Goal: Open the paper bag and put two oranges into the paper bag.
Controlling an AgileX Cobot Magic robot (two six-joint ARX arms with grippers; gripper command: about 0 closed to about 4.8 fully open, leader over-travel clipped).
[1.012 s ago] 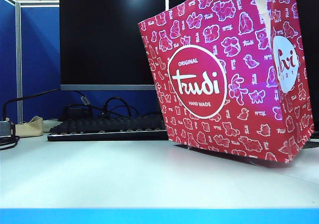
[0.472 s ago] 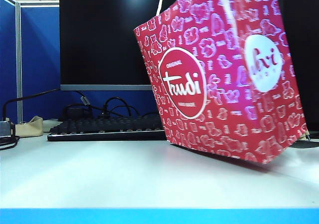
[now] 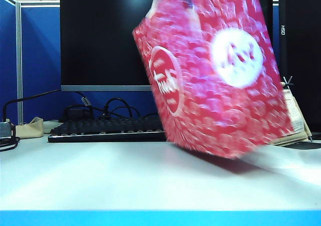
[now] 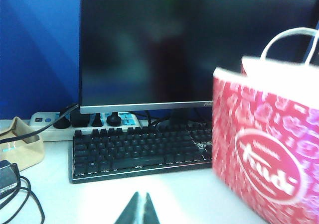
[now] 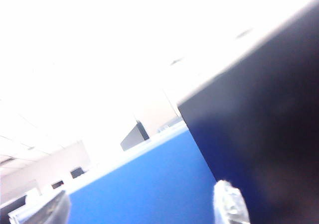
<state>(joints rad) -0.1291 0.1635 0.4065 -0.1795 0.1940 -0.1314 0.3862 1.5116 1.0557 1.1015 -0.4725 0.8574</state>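
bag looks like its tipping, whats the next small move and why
Probably set the paper bag back upright before going for its mouth. In the exterior view it is blurred and leaning, one bottom corner off the table. The right tool has its fingers apart with nothing between them; the left tool is shut, low near the keyboard. No oranges show.

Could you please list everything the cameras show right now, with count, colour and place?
paper bag: one, magenta-red with white logos, tilted at right of the table, blurred.
table: one, white.
keyboard: one, black, behind the bag's left.
monitors: at least two, black, one behind the keyboard and another at the right edge.
power strip: one, white, under the monitor.
pouch: one, beige, far left.
oranges: none visible.
left gripper: shut, low over the table.
right gripper: fingers apart, facing a blue partition and the ceiling.
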